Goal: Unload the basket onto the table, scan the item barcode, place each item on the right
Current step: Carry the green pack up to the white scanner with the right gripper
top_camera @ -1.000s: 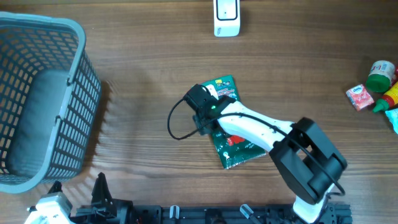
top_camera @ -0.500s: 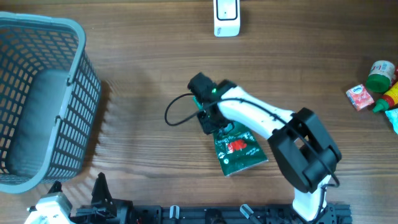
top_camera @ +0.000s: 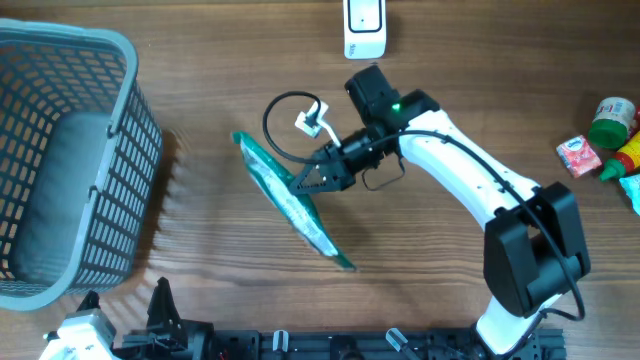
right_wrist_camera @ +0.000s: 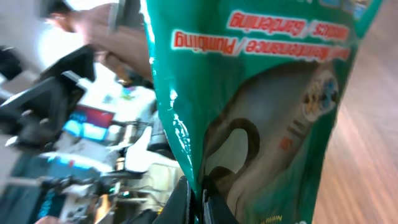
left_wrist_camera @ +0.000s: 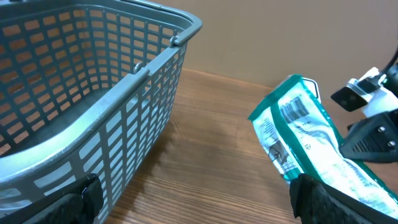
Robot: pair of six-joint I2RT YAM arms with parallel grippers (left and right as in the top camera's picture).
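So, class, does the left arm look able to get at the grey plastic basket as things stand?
Probably yes: the grey plastic basket sits just ahead of the open left claw, with nothing between them.

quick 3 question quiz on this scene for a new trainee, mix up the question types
1. True or false: the right claw is shut on the flat green plastic packet.
2. What lies at the top middle of the overhead view? A) a blue mug B) the white plastic scanner C) a banana
3. Fill in: the grey plastic lattice basket sits on the robot's ____ side.
Key: 1 true; 2 B; 3 left.
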